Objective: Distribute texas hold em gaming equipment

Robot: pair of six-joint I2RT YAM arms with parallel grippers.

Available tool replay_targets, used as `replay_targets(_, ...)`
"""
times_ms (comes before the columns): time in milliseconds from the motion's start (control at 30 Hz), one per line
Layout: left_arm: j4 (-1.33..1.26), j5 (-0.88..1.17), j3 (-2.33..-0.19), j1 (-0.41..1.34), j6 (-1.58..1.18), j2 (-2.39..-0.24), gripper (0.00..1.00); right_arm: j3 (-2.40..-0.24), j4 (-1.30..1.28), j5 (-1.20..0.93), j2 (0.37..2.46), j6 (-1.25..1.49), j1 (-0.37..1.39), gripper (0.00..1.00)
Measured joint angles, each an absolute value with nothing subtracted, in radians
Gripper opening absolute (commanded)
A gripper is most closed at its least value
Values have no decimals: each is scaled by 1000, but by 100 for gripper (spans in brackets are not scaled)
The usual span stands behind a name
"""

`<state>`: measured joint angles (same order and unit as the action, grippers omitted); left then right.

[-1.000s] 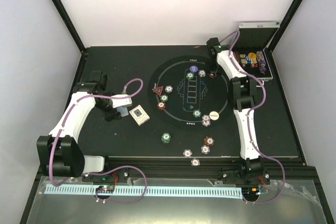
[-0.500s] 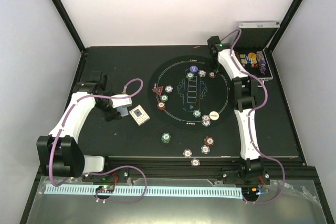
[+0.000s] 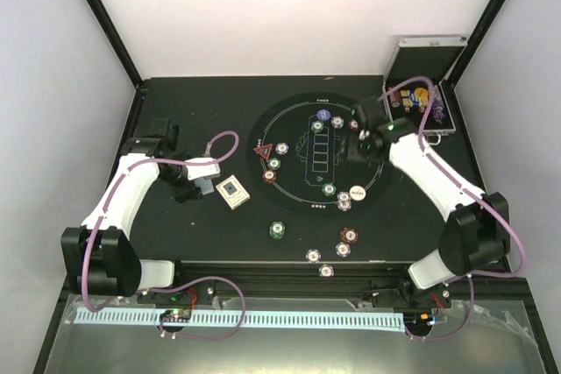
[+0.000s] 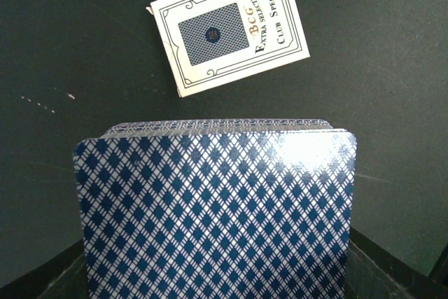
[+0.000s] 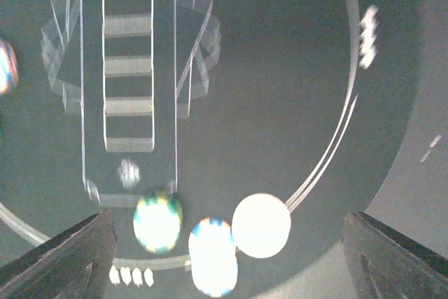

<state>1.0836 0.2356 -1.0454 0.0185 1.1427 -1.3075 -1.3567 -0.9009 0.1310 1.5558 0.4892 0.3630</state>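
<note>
Nearest to us, along the near edge of the black worktop (image 3: 175,234), lies a loose group of round poker chips. A purple-and-white poker chip (image 3: 326,271) sits closest to the edge, a second pale chip (image 3: 313,255) is just behind it, and a red-brown chip and a pale one lie side by side to the right. A lone green poker chip (image 3: 277,229) rests to their left, just outside the round black felt mat (image 3: 298,194).

Further back on the left, the left claw (image 3: 203,185) is clenched on a deck of blue diamond-backed playing cards (image 4: 217,208). A cream-coloured card box (image 3: 232,191) lies flat just beside the deck, not touching it.

At the mat's near right edge we find the white round button (image 3: 358,192). Beside it are two touching pale chips (image 3: 344,202) and a green chip (image 3: 329,189). The red triangular marker (image 3: 262,152) lies at the mat's left edge, with three more chips (image 3: 274,164) in a curve next to it. Four further chips (image 3: 330,119) sit towards the mat's far edge.

The right claw (image 3: 360,139) hovers over the right part of the mat. It is released, its fingers (image 5: 63,264) spread wide with nothing between them, though its wrist view is blurred.

At the far right corner stands the open silver metal case (image 3: 425,85).
</note>
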Motion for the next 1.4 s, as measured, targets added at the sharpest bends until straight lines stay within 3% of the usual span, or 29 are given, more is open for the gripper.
replay_targets(233,1084,237,-1045,19,1143,-1299,2,-915,-859,98,1365,617,580,96)
replay_targets(467,1084,237,-1045,19,1143,-1275,2,-725,-807,63,1253,745,689,96)
replay_targets(800,1084,237,-1045,19,1143,-1275,1,-658,-752,44,1321,804,747,91)
replay_targets(1400,1084,236,-1045,19,1144,-1275,1,-667,-765,93,1390,822,803,65)
